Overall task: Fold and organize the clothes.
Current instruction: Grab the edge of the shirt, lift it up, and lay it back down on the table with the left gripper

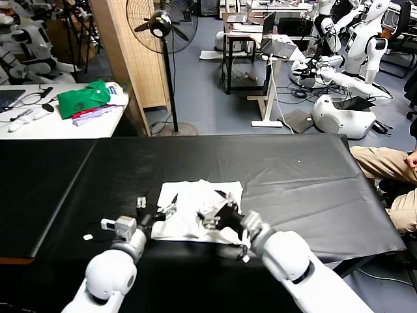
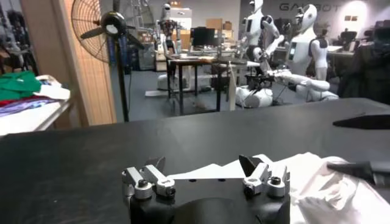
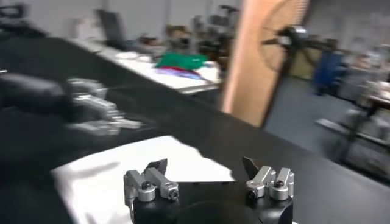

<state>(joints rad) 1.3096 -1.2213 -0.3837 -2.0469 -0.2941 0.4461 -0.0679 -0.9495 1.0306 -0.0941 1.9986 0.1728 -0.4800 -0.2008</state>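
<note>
While lying folded into a rumpled square on black table (image 1: 313,176), white T-shirt (image 1: 189,208) still needs neatening; left gripper (image 1: 156,207) and right gripper (image 1: 214,210) spread wide, holding nothing.

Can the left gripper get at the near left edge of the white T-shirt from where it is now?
Probably yes. The left gripper stands open right at the white T-shirt, at its left edge, with only bare black table around. The right gripper works the other side, apart from it.

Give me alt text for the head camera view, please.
A folded white T-shirt lies on a black table, with the open left gripper at its left edge and the open right gripper over its right half.
</note>
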